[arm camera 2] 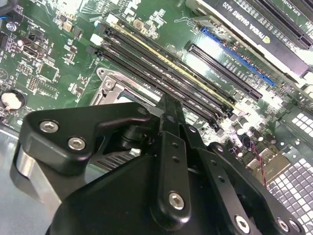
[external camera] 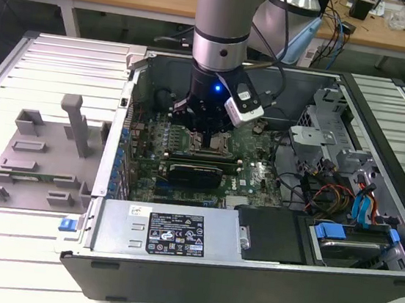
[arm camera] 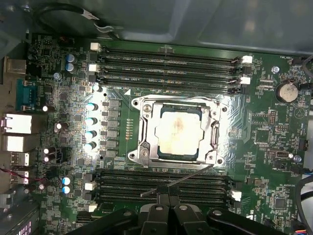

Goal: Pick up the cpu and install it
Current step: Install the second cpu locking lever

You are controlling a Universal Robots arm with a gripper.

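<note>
Cpu (arm camera: pixel 178 131) sits seated in the metal-framed socket (arm camera: pixel 143 131) on the motherboard (arm camera: pixel 58 93); gripper (arm camera: pixel 168 201) hovers just beside it, fingers closed together, holding nothing.

One chip (arm camera: pixel 178 132) sat in one socket (arm camera: pixel 177 133) beyond the fingertips, eight memory slots (arm camera: pixel 166 62) flanked it, inside one computer case (external camera: pixel 246 275).

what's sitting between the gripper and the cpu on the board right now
In the first wrist view, black memory slots and a thin metal socket lever lie between the gripper and the cpu, which sits in its metal-framed socket.
</note>
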